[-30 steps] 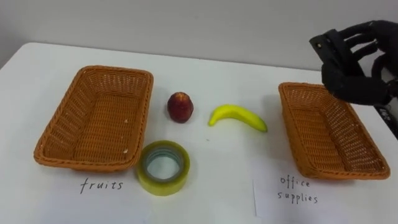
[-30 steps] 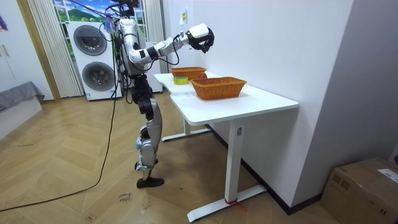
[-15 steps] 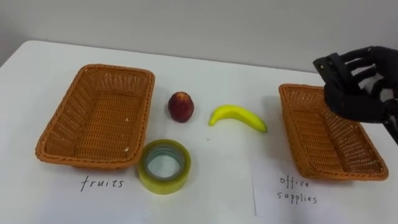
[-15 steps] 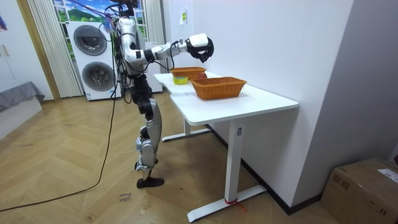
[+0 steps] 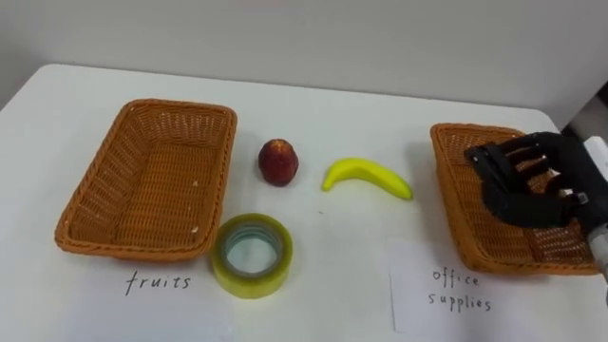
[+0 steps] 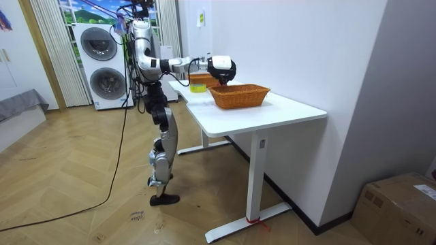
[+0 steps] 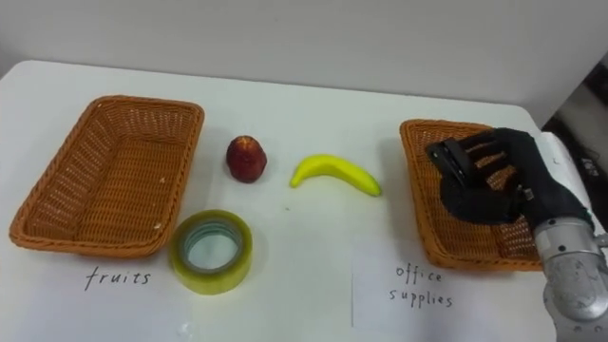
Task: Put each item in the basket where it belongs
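Note:
Over the right wicker basket (image 5: 454, 204), labelled office supplies, hovers my black right hand (image 5: 528, 182), nearly closed with fingers curled and nothing in it. A yellow banana (image 5: 367, 176) lies on the white table just left of that basket. A red apple (image 5: 277, 161) stands further left, beside the empty left basket (image 5: 142, 185), labelled fruits. A yellow-green tape roll (image 5: 251, 255) lies flat in front of the apple, near the fruits basket's front right corner. In the room view I stand at the table's long side with my right hand (image 6: 221, 68) held out above the near basket (image 6: 240, 96).
Handwritten paper labels lie before each basket: fruits (image 5: 157, 282) and office supplies (image 5: 457, 290). The table's (image 6: 272, 112) far edge meets a grey wall. Washing machines (image 6: 102, 61) stand behind me on the wood floor.
My right hand has come down from high at the far right and now hangs low over the office supplies basket. Apple, banana and tape have not moved.

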